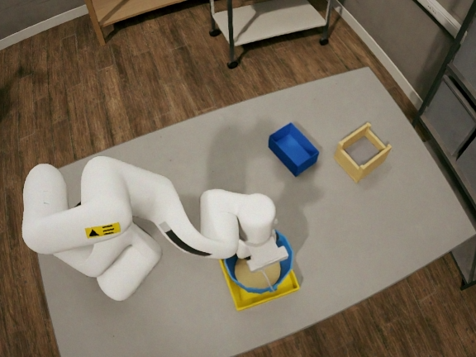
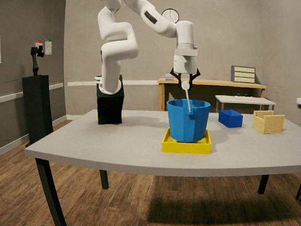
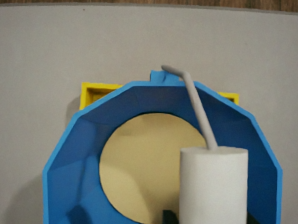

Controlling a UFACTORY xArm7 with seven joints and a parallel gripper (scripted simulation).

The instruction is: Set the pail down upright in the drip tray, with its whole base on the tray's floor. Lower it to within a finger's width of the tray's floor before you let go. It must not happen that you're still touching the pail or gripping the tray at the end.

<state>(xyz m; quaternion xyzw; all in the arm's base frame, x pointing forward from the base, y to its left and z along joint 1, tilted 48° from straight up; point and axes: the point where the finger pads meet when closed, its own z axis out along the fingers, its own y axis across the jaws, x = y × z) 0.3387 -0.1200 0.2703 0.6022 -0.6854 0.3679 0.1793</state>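
Low and centre-right in the exterior view, a blue faceted pail [image 2: 188,121] with a tan floor hangs upright from the gripper just above the floor of the shallow yellow drip tray [image 2: 186,147], its white bail handle [image 2: 187,99] raised above the rim.
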